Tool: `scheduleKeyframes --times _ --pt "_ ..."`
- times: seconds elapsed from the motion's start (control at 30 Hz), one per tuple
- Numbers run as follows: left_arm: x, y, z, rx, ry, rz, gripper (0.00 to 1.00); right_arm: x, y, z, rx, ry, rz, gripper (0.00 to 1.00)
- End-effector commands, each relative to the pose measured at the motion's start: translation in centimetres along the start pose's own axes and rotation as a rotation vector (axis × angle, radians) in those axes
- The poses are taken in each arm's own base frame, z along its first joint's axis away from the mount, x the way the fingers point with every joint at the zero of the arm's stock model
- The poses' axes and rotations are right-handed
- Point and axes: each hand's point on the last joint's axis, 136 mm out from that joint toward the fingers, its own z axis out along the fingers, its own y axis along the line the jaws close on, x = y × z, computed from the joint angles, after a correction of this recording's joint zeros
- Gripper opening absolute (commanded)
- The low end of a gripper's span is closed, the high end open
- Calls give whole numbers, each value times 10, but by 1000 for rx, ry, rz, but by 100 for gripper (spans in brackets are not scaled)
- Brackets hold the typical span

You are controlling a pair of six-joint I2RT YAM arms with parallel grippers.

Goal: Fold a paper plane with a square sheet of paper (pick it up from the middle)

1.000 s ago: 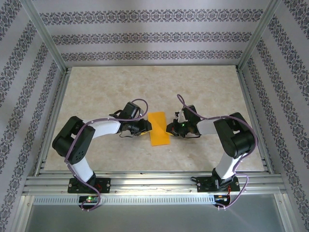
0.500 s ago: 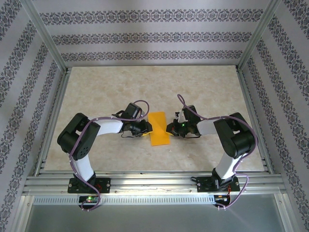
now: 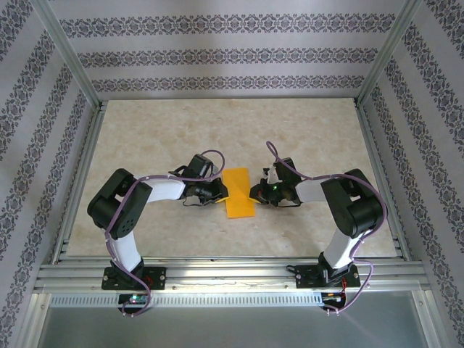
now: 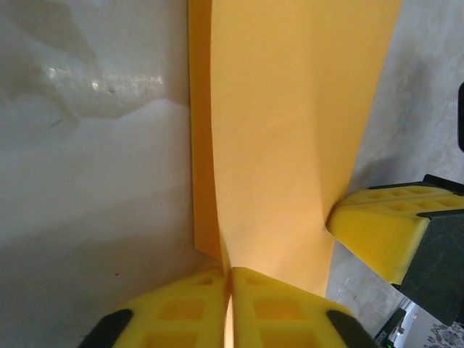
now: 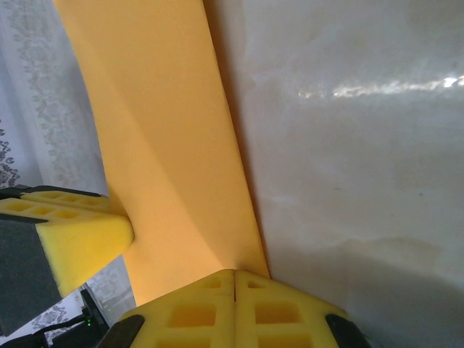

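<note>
— What is seen, and where?
— At the middle of the table point(image 3: 145, 130), the folded orange sheet of paper point(image 3: 238, 193) is seen, with bare surface left all round.
— And its edges?
— The left edge is pinched by the left gripper point(image 3: 222, 192), the right by the right gripper point(image 3: 254, 193), jaws closed.

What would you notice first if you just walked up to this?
The thin orange-yellow sheet of paper jumps out first, bright in the middle of the pale marble-look table. From either side, the left gripper and the right gripper each pinch one edge of it. Up close, their chunky yellow fingers are squeezed shut on the paper.
</note>
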Motion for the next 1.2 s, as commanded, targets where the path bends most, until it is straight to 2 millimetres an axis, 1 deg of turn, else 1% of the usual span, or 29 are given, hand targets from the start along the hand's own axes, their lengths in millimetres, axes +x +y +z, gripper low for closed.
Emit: scheduleKeyframes --times 0.0,0.1,0.2,0.3,0.33,0.43,0.5,0.57,0.63,0.67,0.8,0.83,0.87,0.93,0.97,1.07,1.17 --pt "-13 -11 -12 9 -49 15 4 17 -24 1 87 36 20 8" --pt "-12 -14 -17 14 -49 16 0 14 -8 -6 53 19 -37 12" --pt "-9 -18 -24 26 -51 15 0 9 12 -21 25 -29 -127 23" --pt "-5 -21 -31 44 -40 -3 0 7 29 -37 39 -97 -273 29" --pt "-3 -22 -34 50 -31 -8 0 8 35 -43 57 -133 -352 30" --pt "2 -24 -38 59 -6 -17 0 22 54 -47 129 -212 -678 34" --pt "4 -25 -41 65 -2 -22 0 38 70 -45 161 -250 -921 35" --pt "4 -26 -43 72 -4 -25 0 60 86 -42 167 -282 -1159 39" --pt "2 -27 -45 73 -13 -26 0 76 95 -38 155 -306 -1319 40" --pt "2 -27 -46 74 -15 -27 0 80 97 -37 164 -331 -1370 43" --pt "-1 -26 -45 76 -25 -32 0 106 108 -25 130 -326 -1520 46" --pt "-2 -27 -45 81 -30 -33 0 109 111 -22 132 -335 -1535 48" --pt "-3 -28 -45 86 -33 -34 0 107 112 -21 165 -361 -1539 52" --pt "-3 -30 -46 94 -36 -34 0 102 107 -15 256 -376 -1568 56" --pt "-3 -31 -46 97 -36 -33 0 97 105 -14 314 -402 -1569 56" --pt "-4 -31 -47 100 -39 -36 0 92 96 -5 394 -401 -1582 56" --pt "-5 -31 -46 107 -44 -42 0 87 94 -2 414 -446 -1565 56"
